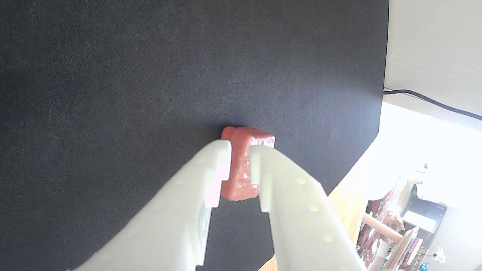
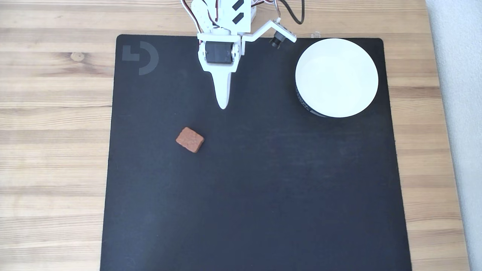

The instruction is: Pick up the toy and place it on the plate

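**Wrist view.** The small, flat, reddish-brown, biscuit-like toy block [image 1: 243, 169] lies flat on the mat beyond the two white plastic fingers of the gripper [image 1: 241, 145]. The fingers only seem to bracket it from this angle. Below it lies the black fabric mat [image 1: 113, 94]. A pink tint on the left finger's inner face does not mean contact.

**Fixed view.** The toy [image 2: 190, 139] lies flat on the mat [image 2: 263, 188], left of centre. It is nearer than the gripper [image 2: 223, 102] and apart from it. The round white bowl-like plate [image 2: 337, 77] stands at the far right of the mat, well apart from the toy. The fingers overlap into one taper here.

**Claw state.** The two views agree: the gripper is shut and holds nothing.

**Handling.** The block is judged light and rigid. Its glossy, dimpled surface may slip. Seize it across two opposite straight sides, centred, and avoid the rounded corners.
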`<state>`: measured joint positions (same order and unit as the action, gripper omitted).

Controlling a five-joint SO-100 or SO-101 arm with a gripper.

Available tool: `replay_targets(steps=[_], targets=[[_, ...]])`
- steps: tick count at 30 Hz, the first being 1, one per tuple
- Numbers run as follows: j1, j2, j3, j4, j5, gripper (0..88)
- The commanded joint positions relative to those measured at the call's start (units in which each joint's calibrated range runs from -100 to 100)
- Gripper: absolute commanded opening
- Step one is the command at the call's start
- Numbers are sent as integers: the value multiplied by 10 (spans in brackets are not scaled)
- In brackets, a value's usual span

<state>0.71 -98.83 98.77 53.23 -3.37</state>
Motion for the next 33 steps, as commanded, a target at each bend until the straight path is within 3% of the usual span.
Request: replay_targets(steps=[1,20,33], targets=[[3,-7,5,6,-1,24],[3,8,-55,40,-3,25],[10,278,-315,43,-18,25]])
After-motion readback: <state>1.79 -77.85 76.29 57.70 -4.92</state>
